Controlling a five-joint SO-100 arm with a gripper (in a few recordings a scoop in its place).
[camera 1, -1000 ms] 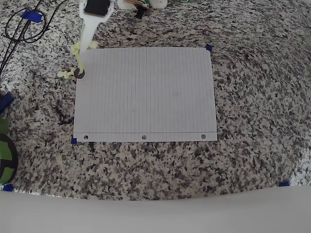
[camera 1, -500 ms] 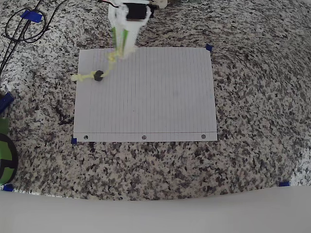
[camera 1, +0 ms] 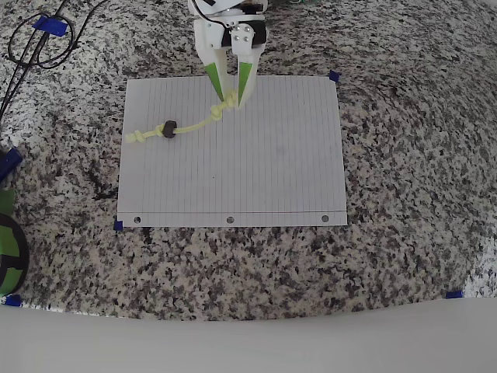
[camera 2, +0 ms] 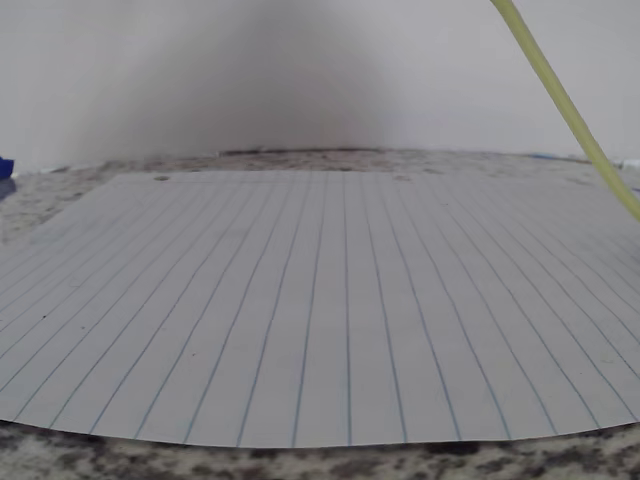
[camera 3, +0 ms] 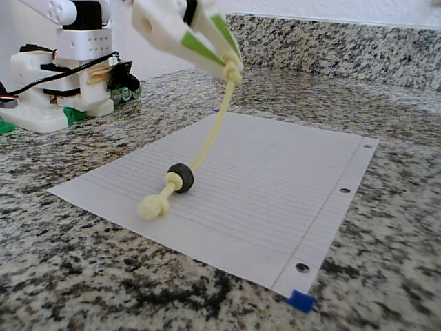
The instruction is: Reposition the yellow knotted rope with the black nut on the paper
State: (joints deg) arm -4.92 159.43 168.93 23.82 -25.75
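The paper [camera 1: 256, 163] lay flat on the countertop [camera 1: 404, 155], its punched edge toward the bottom of the overhead view. The gripper [camera 1: 231, 99] stood over the sheet's upper edge, left of centre, closed on one knotted end of the yellow knotted rope [camera 1: 194, 124]. From there the rope ran down and leftward to its other knot, which rested on the sheet near the left edge. The black nut [camera 1: 168, 129] sat on the rope just right of that lower knot
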